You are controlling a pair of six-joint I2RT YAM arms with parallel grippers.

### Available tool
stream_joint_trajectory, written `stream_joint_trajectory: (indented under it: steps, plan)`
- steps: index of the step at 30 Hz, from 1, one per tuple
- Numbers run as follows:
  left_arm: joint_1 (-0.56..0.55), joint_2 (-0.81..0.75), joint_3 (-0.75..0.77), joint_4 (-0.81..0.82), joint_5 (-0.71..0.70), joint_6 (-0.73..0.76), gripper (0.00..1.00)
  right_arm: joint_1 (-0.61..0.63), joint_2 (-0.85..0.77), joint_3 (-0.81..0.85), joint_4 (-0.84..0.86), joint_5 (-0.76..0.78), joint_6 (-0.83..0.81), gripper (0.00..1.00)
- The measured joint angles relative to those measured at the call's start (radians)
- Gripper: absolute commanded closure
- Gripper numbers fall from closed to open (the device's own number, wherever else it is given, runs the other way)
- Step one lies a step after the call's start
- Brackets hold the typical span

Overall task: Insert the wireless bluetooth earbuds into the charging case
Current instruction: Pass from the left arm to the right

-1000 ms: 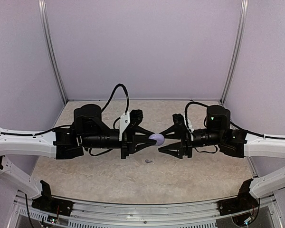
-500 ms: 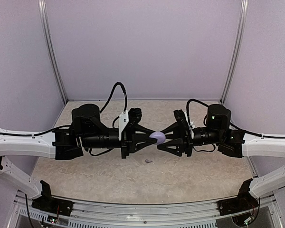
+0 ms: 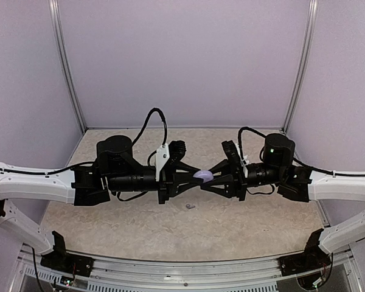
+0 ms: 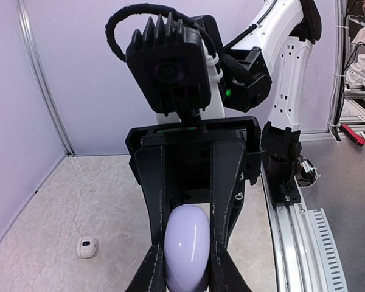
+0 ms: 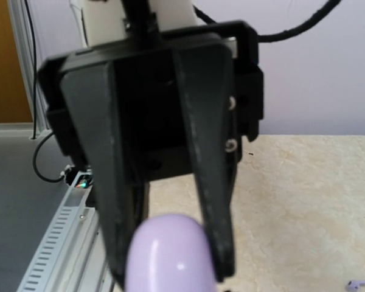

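Note:
A closed lilac charging case (image 3: 202,176) hangs in mid-air between both arms, above the table. My left gripper (image 3: 198,177) is shut on one end of it; in the left wrist view the case (image 4: 187,243) fills the gap between the fingers (image 4: 147,274). My right gripper (image 3: 208,176) meets it from the other side, its fingers (image 5: 216,231) still part open around the case (image 5: 167,255). A lilac earbud (image 5: 356,284) lies on the table. A small pale piece (image 3: 190,206) lies below the grippers.
A small white rounded piece with a dark spot (image 4: 87,246) rests on the beige tabletop (image 3: 140,225). Lilac walls with metal posts (image 3: 67,67) close the back and sides. A slotted metal rail (image 3: 182,275) runs along the near edge.
The right gripper has partly closed its jaws around the case. The left gripper kept its hold and shifted slightly right.

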Motion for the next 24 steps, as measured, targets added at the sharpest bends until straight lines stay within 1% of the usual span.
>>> stream_joint_trajectory:
  steps: [1, 2, 3, 5, 8, 13, 16, 17, 19, 21, 22, 24]
  plan:
    - [0.0, 0.0, 0.0, 0.0, -0.001, 0.0, 0.9, 0.0, 0.0, 0.0, 0.003, -0.001, 0.001, 0.7]
    - [0.0, 0.0, 0.0, 0.0, -0.003, 0.0, 0.9, 0.0, 0.001, 0.0, 0.003, -0.001, 0.001, 0.64]
    - [0.0, 0.0, 0.0, 0.0, -0.003, 0.0, 0.9, 0.0, 0.002, 0.0, 0.004, -0.002, 0.006, 0.6]
    - [-0.001, 0.0, 0.0, 0.0, -0.003, 0.0, 0.9, 0.0, 0.005, 0.0, 0.006, -0.003, 0.017, 0.59]
    - [-0.001, 0.0, 0.0, 0.001, -0.003, 0.0, 0.9, 0.0, 0.01, 0.0, 0.009, -0.003, 0.023, 0.61]
    - [-0.001, 0.0, -0.002, 0.003, -0.004, 0.0, 0.9, 0.0, 0.015, 0.0, 0.01, -0.003, 0.031, 0.73]
    - [-0.001, 0.0, -0.006, 0.014, -0.012, -0.001, 0.89, 0.0, 0.015, 0.0, 0.01, -0.004, 0.031, 0.78]
    - [-0.001, 0.0, -0.007, 0.016, -0.014, -0.001, 0.84, 0.0, 0.016, 0.0, 0.011, -0.005, 0.03, 0.79]
    - [-0.001, 0.0, -0.007, 0.017, -0.018, -0.006, 0.71, 0.0, 0.015, 0.0, 0.01, -0.004, 0.029, 0.82]
    - [-0.001, 0.0, -0.008, 0.019, -0.023, -0.013, 0.6, 0.0, 0.016, 0.0, 0.011, -0.004, 0.027, 0.83]
    - [-0.002, 0.0, -0.008, 0.02, -0.026, -0.012, 0.58, 0.0, 0.016, 0.0, 0.011, -0.003, 0.027, 0.84]
    - [-0.003, 0.0, -0.009, 0.024, -0.035, -0.016, 0.57, 0.0, 0.016, 0.0, 0.009, -0.002, 0.026, 0.85]
